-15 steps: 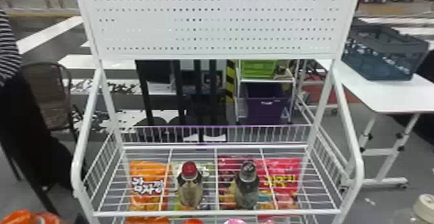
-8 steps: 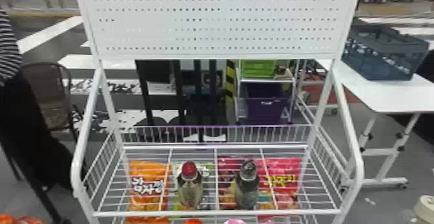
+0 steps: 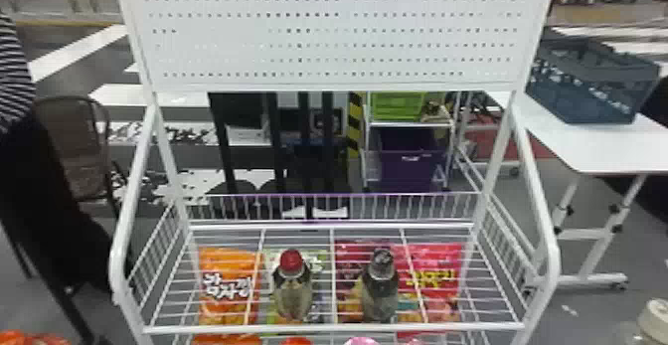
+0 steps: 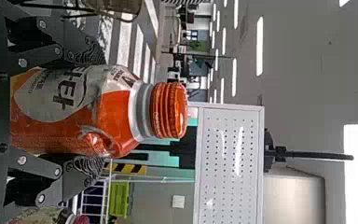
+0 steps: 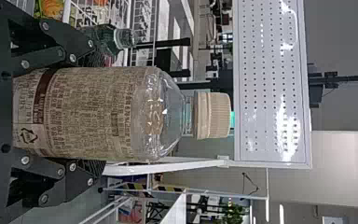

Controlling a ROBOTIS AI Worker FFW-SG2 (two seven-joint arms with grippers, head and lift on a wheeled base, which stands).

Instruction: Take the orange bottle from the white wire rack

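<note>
Orange bottle: glossy, smooth plastic at the shoulder, beneath a ridged cap with a satin sheen.
Clear bottle: shiny transparent plastic above a duller, lightly creased label; its beige plastic cap is finely ribbed.
White wire rack: smooth, painted-looking metal with a soft shine.
Perforated panel: smooth, glossy white face streaked with glare.
Snack bags: thin plastic film, crinkled and glossy.
Tabletop: smooth and white, with a low sheen.
Crate: dark plastic, pierced along the sides.
</note>
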